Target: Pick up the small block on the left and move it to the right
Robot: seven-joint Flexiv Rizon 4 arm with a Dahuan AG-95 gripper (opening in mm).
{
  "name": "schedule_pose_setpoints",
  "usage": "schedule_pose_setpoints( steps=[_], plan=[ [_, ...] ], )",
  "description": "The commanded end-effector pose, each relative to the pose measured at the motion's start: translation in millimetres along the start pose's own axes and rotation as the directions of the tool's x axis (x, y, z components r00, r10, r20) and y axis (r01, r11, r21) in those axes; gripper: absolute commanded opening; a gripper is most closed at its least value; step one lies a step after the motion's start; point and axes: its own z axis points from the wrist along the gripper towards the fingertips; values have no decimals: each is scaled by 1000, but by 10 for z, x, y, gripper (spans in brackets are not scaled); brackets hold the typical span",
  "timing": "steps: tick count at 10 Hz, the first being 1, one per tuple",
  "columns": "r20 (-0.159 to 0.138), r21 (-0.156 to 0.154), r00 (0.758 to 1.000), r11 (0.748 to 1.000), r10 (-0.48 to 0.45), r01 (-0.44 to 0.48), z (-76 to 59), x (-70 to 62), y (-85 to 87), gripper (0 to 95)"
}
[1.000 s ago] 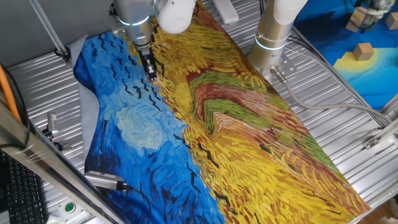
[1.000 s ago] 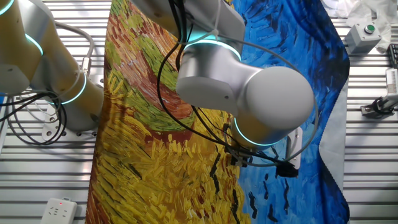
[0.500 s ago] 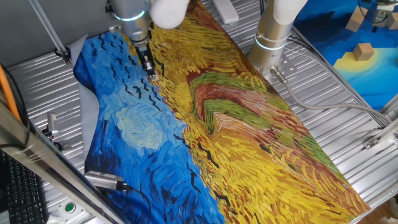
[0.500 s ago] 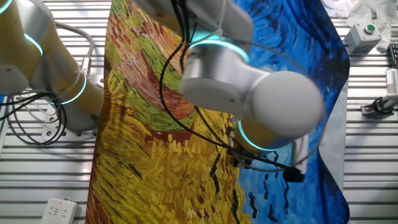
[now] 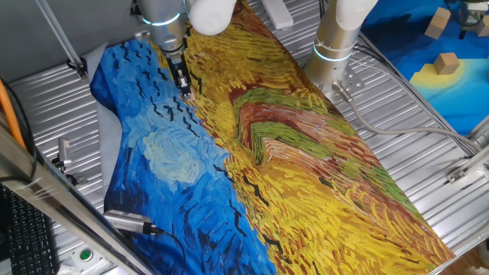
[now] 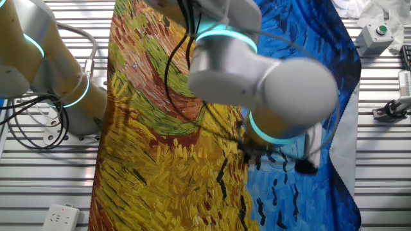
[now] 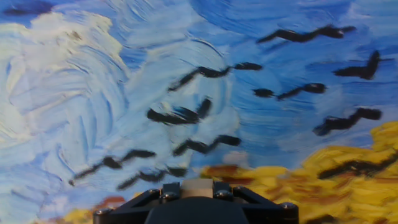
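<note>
The white robot arm (image 5: 202, 14) points its black two-finger gripper (image 5: 183, 85) down, clamped on a small pale wooden block (image 7: 196, 186), above the painted blue-and-yellow cloth (image 5: 290, 168); yellow expanse lies open alongside.

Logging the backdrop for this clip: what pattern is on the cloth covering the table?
A painted-style print on the cloth: blue swirling sky with black birds, beside yellow wheat strokes. One fixed view shows it best.

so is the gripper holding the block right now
Yes, in the hand view a small tan block sits pinched between the gripper fingers, above the painted cloth.
</note>
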Motion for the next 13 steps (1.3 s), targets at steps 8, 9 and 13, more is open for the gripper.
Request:
schedule_pose_setpoints(
  steps=[8, 9, 13],
  plan=[
    [-1, 15, 999, 999, 45, -45, -205, -152, 630, 0],
    [0, 19, 999, 999, 49, -48, -203, -162, 680, 0],
    [3, 27, 999, 999, 47, -47, -210, -184, 740, 0]
  ],
)
